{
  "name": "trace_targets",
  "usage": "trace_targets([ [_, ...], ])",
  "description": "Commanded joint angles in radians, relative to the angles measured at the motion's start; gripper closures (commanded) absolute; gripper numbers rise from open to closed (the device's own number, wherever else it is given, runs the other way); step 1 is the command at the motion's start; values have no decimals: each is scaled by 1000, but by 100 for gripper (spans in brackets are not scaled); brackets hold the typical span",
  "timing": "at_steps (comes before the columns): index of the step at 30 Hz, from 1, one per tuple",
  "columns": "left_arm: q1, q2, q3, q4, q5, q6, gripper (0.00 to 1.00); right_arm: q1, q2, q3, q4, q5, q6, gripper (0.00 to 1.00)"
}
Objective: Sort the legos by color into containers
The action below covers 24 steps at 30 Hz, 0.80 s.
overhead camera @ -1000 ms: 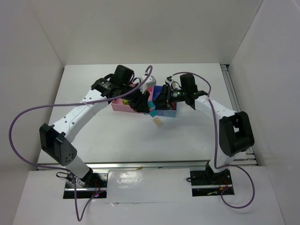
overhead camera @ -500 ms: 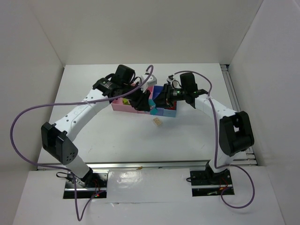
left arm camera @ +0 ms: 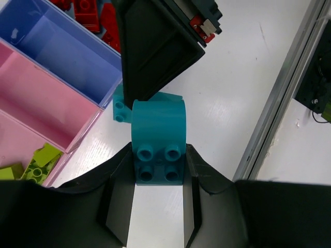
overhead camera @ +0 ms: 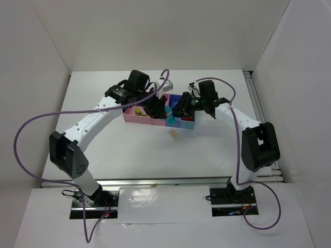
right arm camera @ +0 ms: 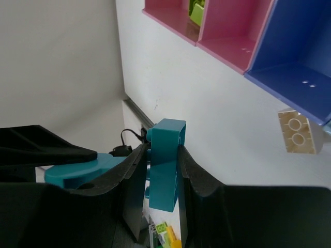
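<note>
My left gripper [left arm camera: 158, 155] is shut on a cyan lego [left arm camera: 158, 139], studs facing the camera. My right gripper [right arm camera: 161, 150] is shut on a second cyan lego [right arm camera: 166, 155], held on edge. In the top view both grippers meet over the tray [overhead camera: 133, 118], the left one [overhead camera: 159, 108] beside the right one [overhead camera: 178, 107], with cyan [overhead camera: 167, 111] between them. The tray has pink compartments [left arm camera: 36, 98] and a periwinkle one [left arm camera: 67, 51]. Lime legos [left arm camera: 35, 164] lie in a pink compartment, red legos [left arm camera: 88, 13] in a far one. A cream lego [overhead camera: 174, 134] lies on the table in front of the tray.
The right gripper's black fingers [left arm camera: 155, 46] hang right in front of my left gripper. A metal rail [left arm camera: 279, 103] runs along the table's right edge. White walls enclose the table on three sides. The cream lego [right arm camera: 296, 132] sits just off the blue compartment's corner [right arm camera: 300, 67].
Both grippers have moved a little away from the near edge, over the tray, each holding its cyan lego. The cream lego has not moved.
</note>
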Motion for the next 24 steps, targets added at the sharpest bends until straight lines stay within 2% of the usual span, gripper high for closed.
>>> trace_targets([
  [1, 22, 2, 25, 49, -3, -18, 100, -16, -14, 36, -33, 62, -38, 69],
  [5, 45, -50, -38, 58, 17, -44, 100, -25, -14, 82, -101, 116, -84, 69],
  [10, 97, -110, -166, 109, 6, -166, 100, -25, 34, 154, -102, 177, -102, 69],
  [15, 143, -119, -221, 109, -8, -277, 100, -7, 132, 229, -45, 231, -91, 69],
  [20, 156, -152, -317, 146, 58, -407, 100, 25, 276, 352, -12, 269, -114, 69],
  [24, 156, -170, -373, 160, -1, -457, 100, 45, 354, 442, -36, 323, -142, 69],
])
